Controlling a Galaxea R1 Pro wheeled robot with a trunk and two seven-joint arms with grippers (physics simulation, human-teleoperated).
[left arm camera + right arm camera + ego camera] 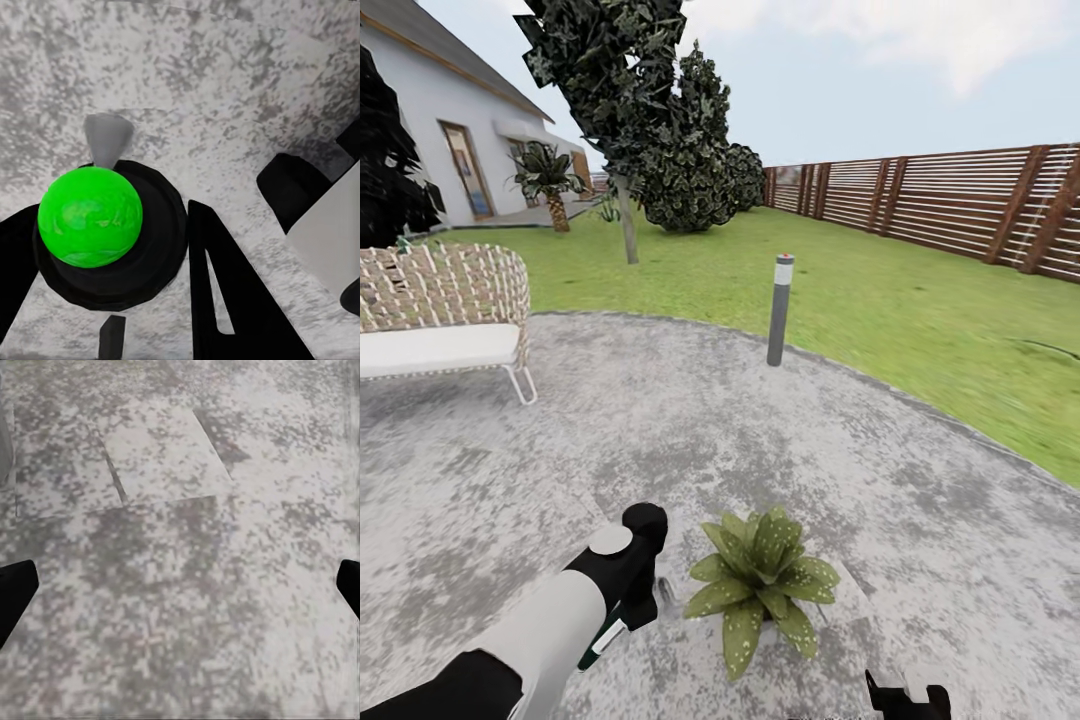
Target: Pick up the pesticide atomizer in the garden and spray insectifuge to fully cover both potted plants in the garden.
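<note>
From the head camera I see my left gripper (645,590) clamped on the pesticide atomizer (600,640) just beside the potted plant (760,585) on the patio (660,430), while its wrist camera alone catches the atomizer's green cap between the fingers (225,300), and my right gripper (180,585) hangs wide over bare paving.

The slim dark-green pesticide atomizer (603,640) is mostly hidden behind the white-and-black left arm (540,630) in the head view. The black right gripper (905,698) is cut off by that picture's lower edge. The speckled green potted plant (760,580) hides its pot. In the right wrist view, both black fingertips (15,592) are cut by the side edges.
</note>
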